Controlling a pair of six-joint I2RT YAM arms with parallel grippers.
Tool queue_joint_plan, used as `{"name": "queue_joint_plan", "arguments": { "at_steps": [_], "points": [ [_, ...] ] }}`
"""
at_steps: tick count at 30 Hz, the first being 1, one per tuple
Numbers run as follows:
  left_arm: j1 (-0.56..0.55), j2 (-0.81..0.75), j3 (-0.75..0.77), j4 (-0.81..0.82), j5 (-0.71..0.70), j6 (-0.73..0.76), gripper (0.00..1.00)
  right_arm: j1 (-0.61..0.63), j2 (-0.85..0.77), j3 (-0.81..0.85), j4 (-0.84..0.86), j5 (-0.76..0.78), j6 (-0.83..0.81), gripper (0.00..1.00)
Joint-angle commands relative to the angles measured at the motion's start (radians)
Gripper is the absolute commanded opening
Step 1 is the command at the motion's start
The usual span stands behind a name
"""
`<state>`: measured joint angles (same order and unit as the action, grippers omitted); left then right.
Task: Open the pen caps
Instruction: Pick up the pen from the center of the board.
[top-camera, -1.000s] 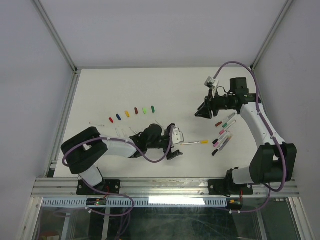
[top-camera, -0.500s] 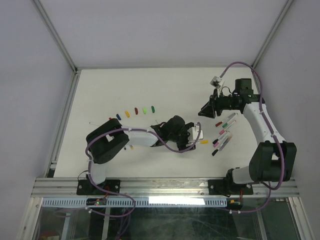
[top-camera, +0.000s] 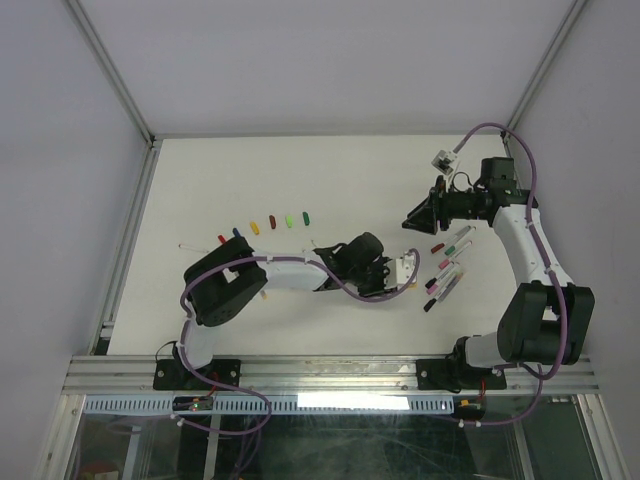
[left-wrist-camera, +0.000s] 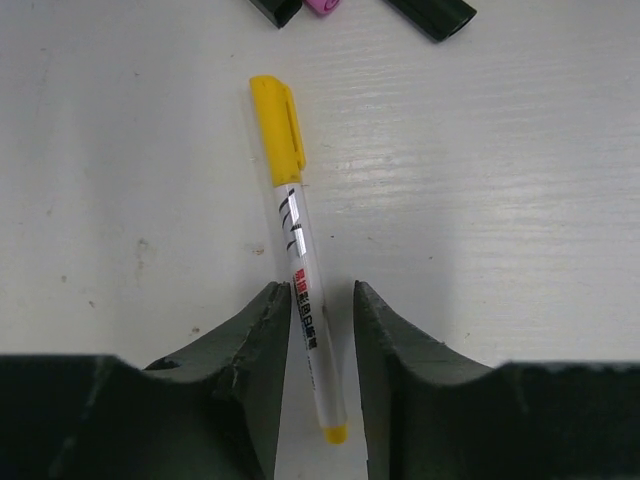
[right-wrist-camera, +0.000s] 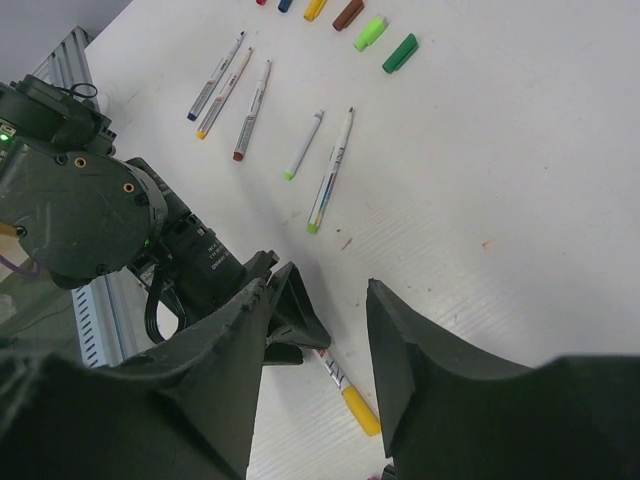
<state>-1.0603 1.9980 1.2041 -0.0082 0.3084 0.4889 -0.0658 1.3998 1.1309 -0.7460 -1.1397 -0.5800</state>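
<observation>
The yellow cap (left-wrist-camera: 277, 125), short with a side clip, sits on a white printed pen (left-wrist-camera: 303, 255) lying on the worktop (left-wrist-camera: 520, 220). The left hand (left-wrist-camera: 320, 295) straddles the barrel, its fingers narrow, with a gap on one side. The right hand (right-wrist-camera: 330, 290) hangs above, part-open and empty. A row of loose caps (top-camera: 271, 221) lies to the left.

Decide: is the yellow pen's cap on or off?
On. The yellow cap sits fitted over the white barrel's end, no tip showing.
</observation>
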Motion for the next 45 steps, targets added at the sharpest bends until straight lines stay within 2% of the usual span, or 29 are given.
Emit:
{"name": "queue_joint_plan", "arguments": {
  "at_steps": [1, 3, 5, 9, 17, 20, 22, 28, 31, 34, 36, 39, 45],
  "points": [
    [-0.013, 0.002, 0.013, -0.058, -0.046, 0.017, 0.26, -0.008, -0.025, -0.003, 0.002, -0.053, -0.004, 0.46],
    [-0.013, -0.003, 0.005, -0.058, -0.049, 0.006, 0.1, -0.009, -0.025, -0.009, 0.003, -0.054, -0.006, 0.46],
    [-0.013, -0.015, -0.01, -0.046, -0.055, -0.015, 0.01, -0.009, -0.032, -0.016, 0.015, -0.055, 0.0, 0.46],
    [-0.013, -0.066, -0.081, 0.036, -0.114, -0.079, 0.0, -0.008, -0.062, -0.048, 0.081, -0.045, 0.047, 0.46],
    [-0.013, -0.279, -0.307, 0.257, -0.244, -0.261, 0.0, -0.008, -0.128, -0.188, 0.339, -0.073, 0.27, 0.46],
    [-0.013, -0.335, -0.362, 0.287, -0.267, -0.325, 0.0, 0.003, -0.138, -0.27, 0.481, -0.101, 0.384, 0.49],
    [-0.013, -0.352, -0.385, 0.293, -0.286, -0.374, 0.0, 0.033, -0.13, -0.308, 0.512, -0.107, 0.413, 0.5],
    [-0.013, -0.359, -0.46, 0.326, -0.327, -0.454, 0.0, 0.192, -0.086, -0.308, 0.409, -0.056, 0.198, 0.52],
    [-0.015, -0.366, -0.489, 0.336, -0.329, -0.473, 0.0, 0.252, -0.064, -0.308, 0.302, -0.036, -0.022, 0.57],
    [-0.016, -0.369, -0.508, 0.338, -0.339, -0.482, 0.0, 0.292, -0.037, -0.307, 0.146, 0.006, -0.324, 0.58],
    [-0.018, -0.376, -0.52, 0.34, -0.348, -0.484, 0.0, 0.305, -0.027, -0.311, 0.098, 0.045, -0.456, 0.58],
    [-0.023, -0.397, -0.539, 0.349, -0.357, -0.484, 0.0, 0.324, -0.031, -0.331, 0.081, 0.089, -0.578, 0.59],
    [-0.022, -0.453, -0.595, 0.396, -0.357, -0.483, 0.0, 0.353, -0.044, -0.355, 0.085, 0.126, -0.675, 0.59]
  ]
}}
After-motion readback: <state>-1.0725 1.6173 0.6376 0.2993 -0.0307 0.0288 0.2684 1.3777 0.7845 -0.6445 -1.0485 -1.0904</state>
